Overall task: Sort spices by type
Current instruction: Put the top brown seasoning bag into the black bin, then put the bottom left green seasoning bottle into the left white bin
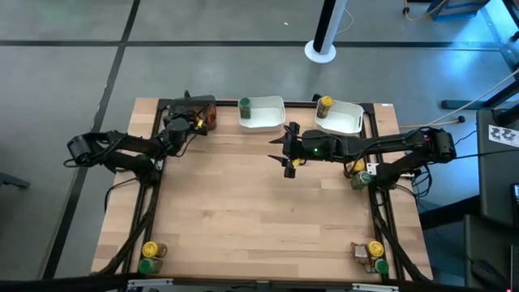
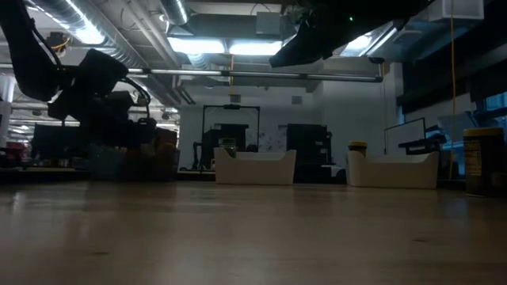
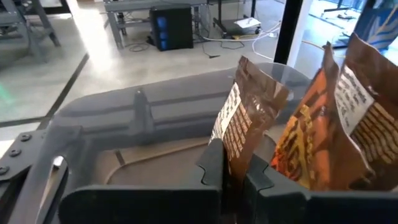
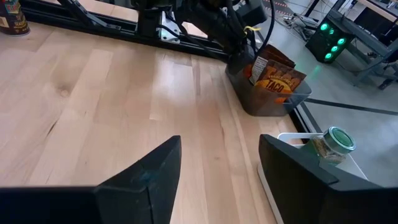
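Note:
My left gripper (image 1: 199,120) hangs over a dark tray (image 1: 185,103) at the table's far left and is shut on a brown spice packet (image 3: 245,112). A second, orange-brown packet (image 3: 329,124) stands beside it in the tray. My right gripper (image 1: 290,151) is open above bare wood near the table's middle and holds nothing (image 4: 217,168). A green-lidded jar (image 1: 245,104) stands at the left white tray (image 1: 263,113). A yellow-lidded jar (image 1: 325,105) stands in the right white tray (image 1: 345,118). My left gripper pinches the brown packet by its lower part (image 3: 233,158) between its two fingers (image 3: 211,174). The packet stands upright inside the dark tray (image 3: 155,118). Whether its bottom rests on the tray floor is hidden by the fingers.
Jars stand in clusters at the near left corner (image 1: 150,253), at the near right corner (image 1: 375,250) and by the right edge (image 1: 359,174). The wood between the arms (image 1: 243,203) is bare. A white post base (image 1: 321,51) stands on the floor beyond the far edge.

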